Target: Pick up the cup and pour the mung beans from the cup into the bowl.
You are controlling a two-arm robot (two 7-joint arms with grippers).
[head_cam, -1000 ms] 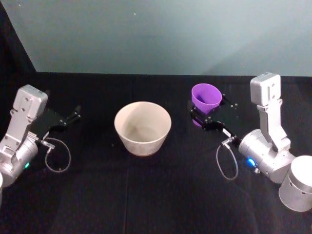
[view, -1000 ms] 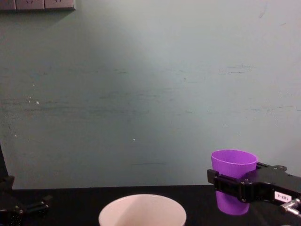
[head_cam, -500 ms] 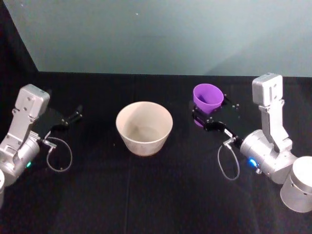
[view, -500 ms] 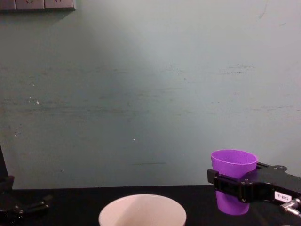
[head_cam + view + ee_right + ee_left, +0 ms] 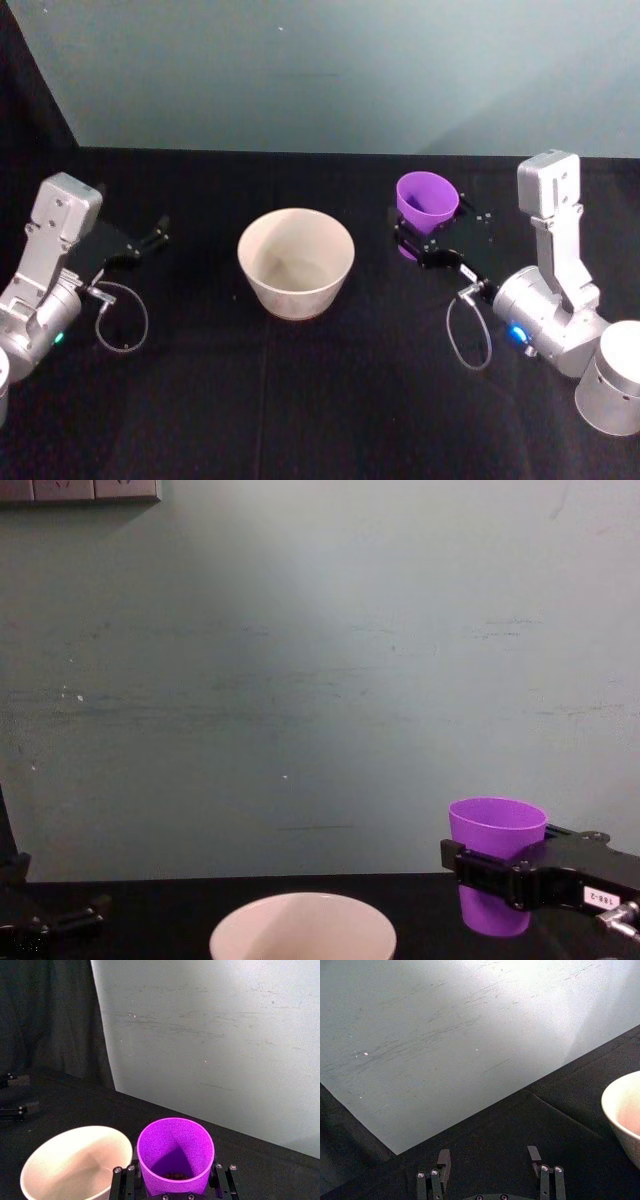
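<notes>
Right gripper point(image 5: 428, 232) clamps the upright cup point(image 5: 427, 198) apart from the bowl point(image 5: 295, 290), left gripper point(image 5: 155, 235) idles spread at the left; if we tip short of the rim, beans point(image 5: 175, 1176) would spill onto the table point(image 5: 300, 400).

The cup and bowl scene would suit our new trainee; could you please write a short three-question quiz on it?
1. True or false: the cup is upright, clamped in the right gripper.
2. Multiple choice: in the head view, the bowl sits A) to the robot's left of the cup; B) to the robot's right of the cup; C) directly beneath the cup.
3. Fill in: the left gripper is ___ and holds nothing.

Key: 1 true; 2 A; 3 open.
</notes>
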